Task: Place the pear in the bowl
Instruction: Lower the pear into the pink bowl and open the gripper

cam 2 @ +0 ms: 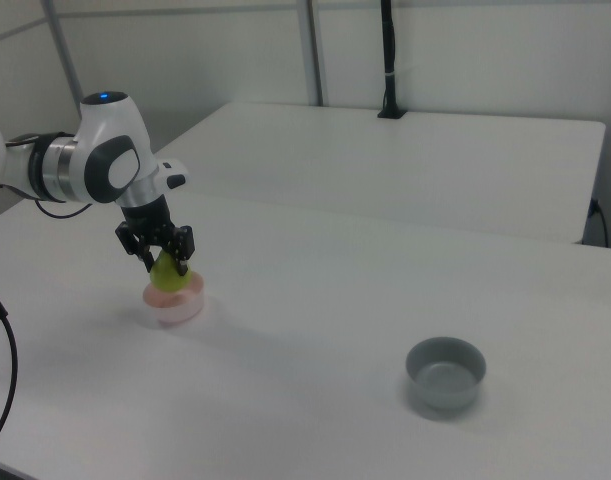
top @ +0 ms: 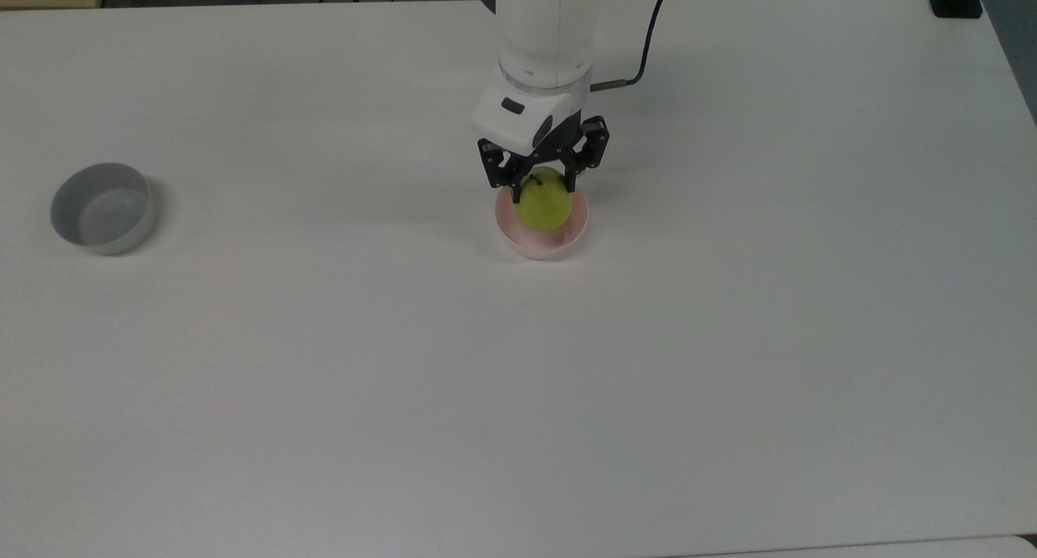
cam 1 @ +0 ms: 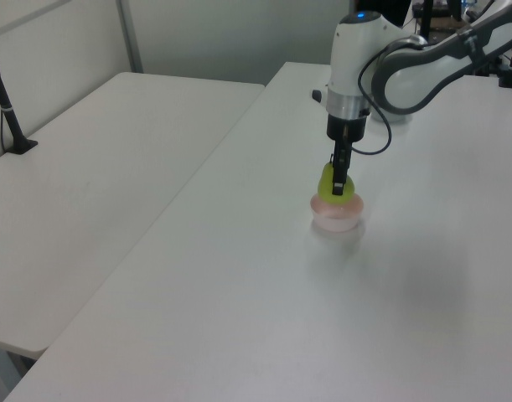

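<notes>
The yellow-green pear (top: 544, 204) hangs inside the rim of the pale pink bowl (top: 559, 244), near the middle of the white table. My gripper (top: 542, 187) is shut on the pear's upper part, one black finger on each side of it. In the left view the pear (cam 1: 329, 183) pokes out above the bowl (cam 1: 335, 217) with the gripper (cam 1: 338, 186) coming straight down onto it. In the right view the pear (cam 2: 166, 274) sits low over the bowl (cam 2: 175, 306) under the gripper (cam 2: 168, 262). Whether the pear touches the bowl's floor is hidden.
A grey bowl (top: 102, 207) stands alone at the top view's far left, and it is the grey bowl (cam 2: 445, 372) at the right view's lower right. A second white table (cam 1: 88, 193) adjoins along the left view's left. A black post (cam 2: 388, 60) rises at the back.
</notes>
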Motion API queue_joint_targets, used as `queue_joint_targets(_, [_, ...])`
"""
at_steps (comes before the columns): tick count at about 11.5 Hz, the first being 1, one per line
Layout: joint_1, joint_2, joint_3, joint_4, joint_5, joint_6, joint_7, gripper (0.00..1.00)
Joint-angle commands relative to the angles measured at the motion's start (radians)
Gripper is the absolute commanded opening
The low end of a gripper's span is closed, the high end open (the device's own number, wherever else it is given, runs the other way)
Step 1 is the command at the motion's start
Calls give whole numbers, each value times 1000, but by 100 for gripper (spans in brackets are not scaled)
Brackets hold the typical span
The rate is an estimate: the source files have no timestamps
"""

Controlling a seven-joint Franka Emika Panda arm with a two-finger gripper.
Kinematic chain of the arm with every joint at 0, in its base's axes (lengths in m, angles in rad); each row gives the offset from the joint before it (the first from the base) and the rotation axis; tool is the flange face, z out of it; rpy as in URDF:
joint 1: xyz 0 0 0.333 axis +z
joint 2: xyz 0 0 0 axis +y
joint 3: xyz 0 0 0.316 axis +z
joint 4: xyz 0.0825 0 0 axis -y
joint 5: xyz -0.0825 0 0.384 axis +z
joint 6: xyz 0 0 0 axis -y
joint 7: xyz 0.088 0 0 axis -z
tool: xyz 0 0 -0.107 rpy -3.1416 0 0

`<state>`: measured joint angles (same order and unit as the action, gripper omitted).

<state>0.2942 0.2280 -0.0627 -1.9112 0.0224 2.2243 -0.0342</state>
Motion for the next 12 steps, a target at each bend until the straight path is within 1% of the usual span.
queue_joint_targets(1, [8,25,7,-19,-15,55,25,1])
queue_joint_targets(4, [8,59,7,-19,-22,80,25,2])
queue_joint_targets(5, [7,59,7,-19,-35,80,25,7])
queue_joint_targets(6, [7,59,7,-19,-35,80,25,19])
queue_joint_targets(7, [3,57,7,-19,-35,77,25,43])
queue_joint_targets(8, [0,56,7,-16,-35,74,27,84])
queue_joint_targets(9, [-1,54,7,-14,-35,71,27,100])
queue_joint_targets(12, [-6,37,7,-9,-35,52,36,100])
